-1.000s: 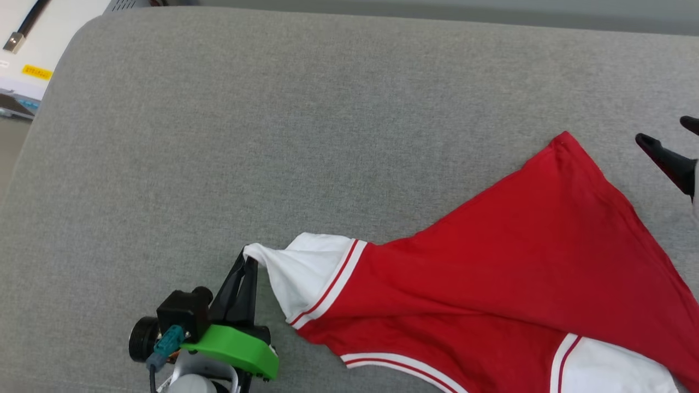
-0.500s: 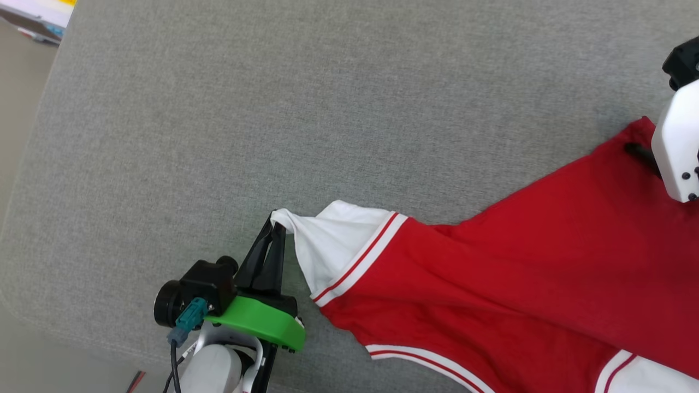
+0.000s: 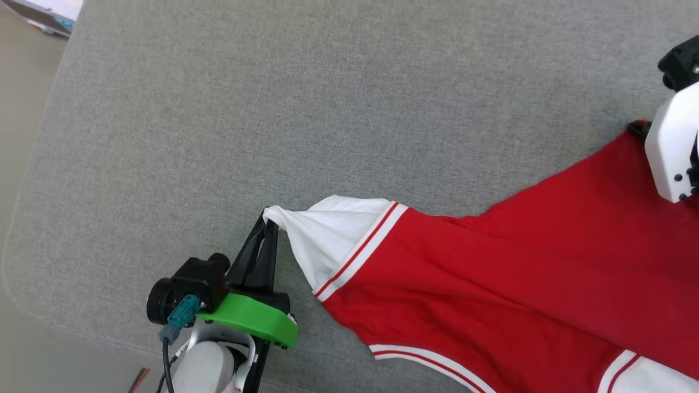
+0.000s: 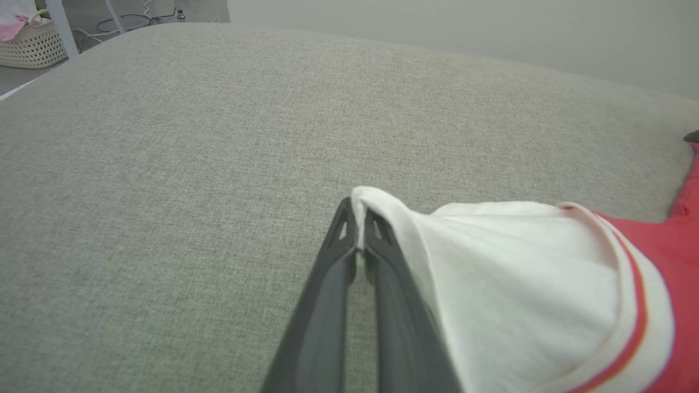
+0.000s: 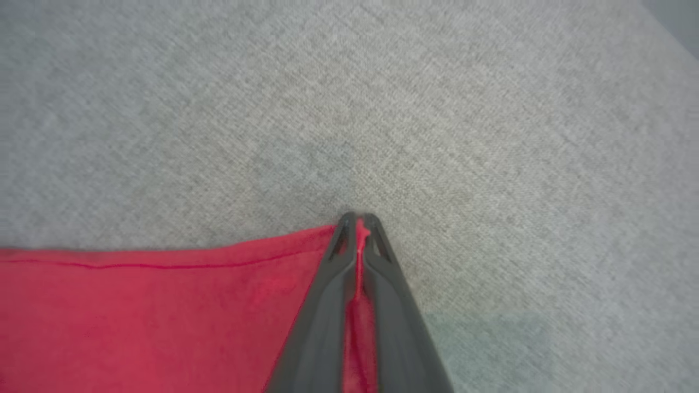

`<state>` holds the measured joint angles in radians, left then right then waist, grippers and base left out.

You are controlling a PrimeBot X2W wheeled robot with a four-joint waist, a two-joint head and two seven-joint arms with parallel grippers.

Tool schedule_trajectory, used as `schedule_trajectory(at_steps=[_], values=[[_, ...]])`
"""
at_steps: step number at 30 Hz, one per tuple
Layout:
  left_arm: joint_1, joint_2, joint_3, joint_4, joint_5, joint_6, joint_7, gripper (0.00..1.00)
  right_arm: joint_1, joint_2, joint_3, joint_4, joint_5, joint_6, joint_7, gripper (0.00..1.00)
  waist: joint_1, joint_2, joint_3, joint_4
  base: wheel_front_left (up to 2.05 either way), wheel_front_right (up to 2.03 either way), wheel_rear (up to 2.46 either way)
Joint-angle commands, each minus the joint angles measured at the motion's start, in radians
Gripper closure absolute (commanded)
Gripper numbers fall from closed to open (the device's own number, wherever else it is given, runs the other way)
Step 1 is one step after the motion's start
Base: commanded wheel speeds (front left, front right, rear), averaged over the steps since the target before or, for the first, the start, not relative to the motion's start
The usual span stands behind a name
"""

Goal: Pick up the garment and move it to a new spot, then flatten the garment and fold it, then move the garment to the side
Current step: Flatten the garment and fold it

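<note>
1. Holding the garment [image 3: 491,273] at two well-separated points, I have it lying across the grey cushion [image 3: 273,109]. Its red body runs from the lower centre out to the right of the head view, and no lettering shows on the side facing up.
2. My left gripper [image 4: 357,218] is pinched tight on the tip of the white sleeve [image 3: 333,234]. The fingers meet with only thin fabric between them, and the sleeve is drawn into a taut peak toward the tips.
3. My right gripper [image 5: 357,221] is closed just as tightly on a red hem corner [image 5: 322,240]. A sliver of red cloth shows between the fingers at the very tips, low against the cushion.
4. As I read it, these two grips give me a long diagonal through the cloth. Tension along it should spread the body flat rather than bunch it.
5. The other sleeve [image 3: 650,379] lies ungripped at the lower right edge of the head view.
6. The next move, in my judgement, calls for drawing the arms apart gently and low. Pinches this shallow could slip off if I pull hard.
</note>
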<state>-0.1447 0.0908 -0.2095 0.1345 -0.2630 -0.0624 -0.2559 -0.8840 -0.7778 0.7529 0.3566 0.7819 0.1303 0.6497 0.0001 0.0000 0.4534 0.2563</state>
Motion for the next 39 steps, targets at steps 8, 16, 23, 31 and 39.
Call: schedule_trajectory(at_steps=[8, 16, 23, 31, 39], values=[[0.034, 0.025, 0.029, 0.006, 0.022, -0.012, -0.006, 1.0, 0.041, -0.014, 0.002, -0.025, 0.036, 0.0, -0.192, 1.0, -0.0001, 0.0, -0.15, -0.073, 0.0, 0.0, 0.0], [0.02, 0.069, 0.035, -0.031, 0.03, -0.022, -0.004, 1.0, 0.091, -0.032, -0.073, -0.069, 0.05, 0.0, -0.332, 1.0, -0.0001, 0.0, -0.241, -0.13, 0.0, 0.0, 0.0], [-0.113, 0.12, 0.047, -0.094, 0.035, -0.032, 0.027, 1.0, 0.117, -0.024, -0.173, -0.123, 0.031, 0.0, -0.404, 1.0, -0.0001, 0.0, -0.293, -0.166, 0.0, 0.0, 0.0], [-0.349, 0.157, 0.052, -0.177, 0.03, -0.043, 0.104, 1.0, 0.098, 0.019, -0.311, -0.196, -0.025, 0.0, -0.422, 1.0, -0.0001, 0.0, -0.286, -0.2, 0.0, 0.0, 0.0], [-0.65, 0.204, 0.041, -0.156, 0.008, -0.058, 0.17, 1.0, -0.009, 0.064, -0.424, -0.259, -0.096, 0.0, -0.386, 1.0, -0.0001, 0.0, -0.174, -0.224, 0.0, 0.0, 0.0]])
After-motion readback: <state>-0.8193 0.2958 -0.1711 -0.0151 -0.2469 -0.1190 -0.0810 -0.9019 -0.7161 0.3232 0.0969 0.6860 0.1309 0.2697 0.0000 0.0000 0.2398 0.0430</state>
